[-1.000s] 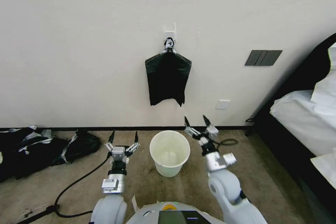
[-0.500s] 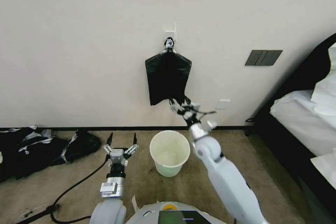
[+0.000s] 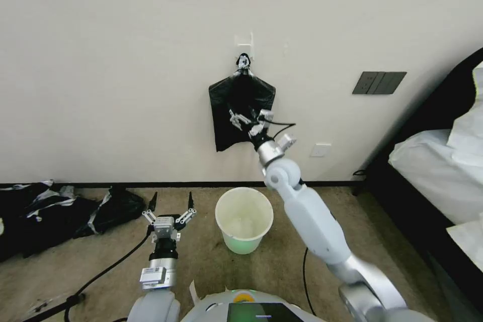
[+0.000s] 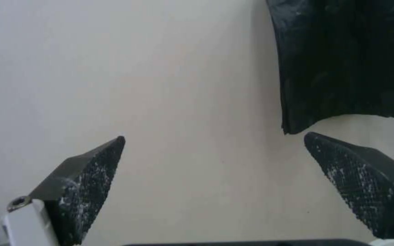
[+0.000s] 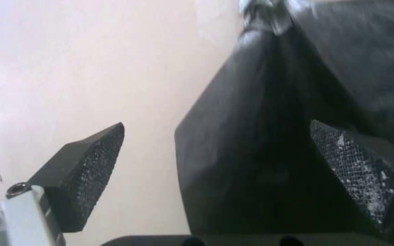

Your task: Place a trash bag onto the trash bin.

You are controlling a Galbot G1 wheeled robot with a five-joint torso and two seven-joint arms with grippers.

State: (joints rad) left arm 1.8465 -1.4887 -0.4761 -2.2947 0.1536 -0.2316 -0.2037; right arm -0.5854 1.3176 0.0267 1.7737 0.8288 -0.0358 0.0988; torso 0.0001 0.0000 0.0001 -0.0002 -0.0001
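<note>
Head view showed our right claw (image 3: 246, 116) spread wide before the hanging trash bag (image 3: 240, 110), so we judged it best to pinch one thin layer only, while our left claw (image 3: 170, 205), also spread, waited low beside the trash bin (image 3: 244, 200).

Bundle of bags (image 3: 241, 110): black, faint grey sheen at the pinched tip, hung on a white hook (image 3: 244, 43). Trash bin (image 3: 244, 219): cream-white, plain, unpatterned. Wall (image 3: 110, 70): off-white; skirting black. Carpet (image 3: 211, 261): olive-brown. Sacks on the floor (image 3: 55, 211): black with white-grey bands. Switch plate (image 3: 378, 83): dark grey. Socket (image 3: 320, 150): white. Right gripper (image 3: 245, 117): silver body. Left gripper (image 3: 170, 205): silver body; fingers (image 4: 92, 181) black, cross-hatched pads flecked white. Arms white.
</note>
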